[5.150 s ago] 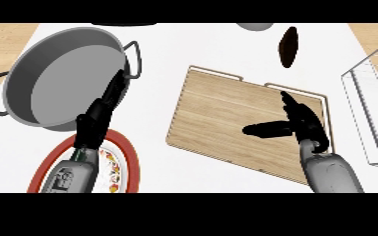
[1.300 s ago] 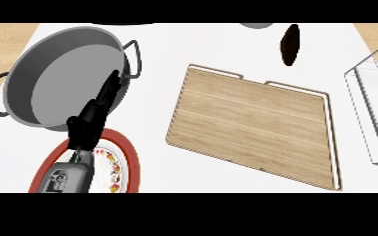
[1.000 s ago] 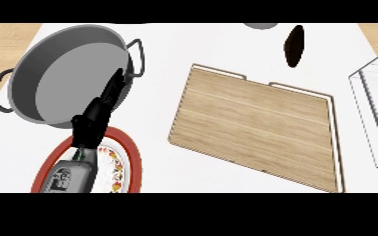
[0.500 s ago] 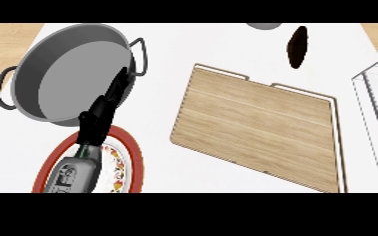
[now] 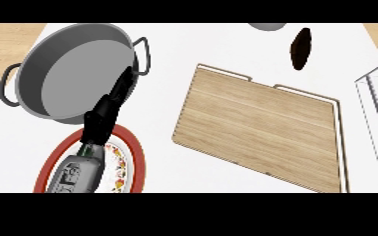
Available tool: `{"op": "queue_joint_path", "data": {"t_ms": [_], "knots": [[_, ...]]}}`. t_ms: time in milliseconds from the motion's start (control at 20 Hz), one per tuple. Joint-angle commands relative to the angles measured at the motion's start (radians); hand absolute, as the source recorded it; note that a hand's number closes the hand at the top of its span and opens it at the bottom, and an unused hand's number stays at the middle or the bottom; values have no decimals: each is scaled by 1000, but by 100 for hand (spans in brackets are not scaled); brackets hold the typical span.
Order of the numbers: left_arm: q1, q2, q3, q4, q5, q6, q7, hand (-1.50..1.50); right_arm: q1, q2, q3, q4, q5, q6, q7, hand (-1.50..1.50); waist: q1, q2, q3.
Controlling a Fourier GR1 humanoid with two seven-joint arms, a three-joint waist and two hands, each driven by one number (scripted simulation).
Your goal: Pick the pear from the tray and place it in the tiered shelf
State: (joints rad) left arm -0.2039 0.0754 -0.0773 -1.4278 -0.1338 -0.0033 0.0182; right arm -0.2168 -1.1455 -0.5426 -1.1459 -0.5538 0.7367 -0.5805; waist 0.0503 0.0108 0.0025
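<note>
Head view: the left hand [image 5: 103, 115] shows at the near left. Its fingers are straight and point to the far side, and it holds nothing. It lies over the near edge of the grey pan [image 5: 44, 55] and above the red-rimmed plate [image 5: 133, 152], in the same pose as in the earlier pictures, so I judge that it is only resting.

The right hand is not visible now. About five seconds ago it lay on the right part of the wooden tray [image 5: 258, 125]. One second ago it was already out of the picture.

The tray, the pan and the plate also stand a little more to the right than before, and only a thin piece of the white tiered shelf [image 5: 369, 97] remains at the right edge. It seems that the head turned a little, not that the things moved.

I see no pear on the tray. A dark long thing [image 5: 301, 50] is beyond the tray's far right corner, on or above the white counter [image 5: 173, 45]. It may be the pear, but I cannot tell this.

For the task, I judge that the placing is not yet confirmed, because the shelf is almost hidden.
</note>
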Motion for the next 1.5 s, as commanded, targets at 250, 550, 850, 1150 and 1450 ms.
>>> {"op": "queue_joint_path", "data": {"t_ms": [250, 550, 850, 1150, 1450], "knots": [[-9, -15, -12, 12, -16, 11, 5, 0, -102, 23, 82, 100, 10, 208, -143, 150, 0, 3, 2], [-29, 15, 19, 5, 19, -29, 4, 0, -184, -6, 167, 245, 310, -85, -251, -150, 24, 11, 2], [-28, 9, 11, 14, 9, -24, 12, 0, -213, -29, 191, 317, 245, 1, -212, -150, 21, 11, 2], [5, -16, -3, 45, -12, 2, -43, 0, -240, -38, 213, 336, 143, 135, -131, -150, 12, 10, 1], [-3, 7, 18, 0, 12, -18, -13, 0, -280, -62, 215, 368, 43, 238, -39, -150, 13, 1, 2]]}}
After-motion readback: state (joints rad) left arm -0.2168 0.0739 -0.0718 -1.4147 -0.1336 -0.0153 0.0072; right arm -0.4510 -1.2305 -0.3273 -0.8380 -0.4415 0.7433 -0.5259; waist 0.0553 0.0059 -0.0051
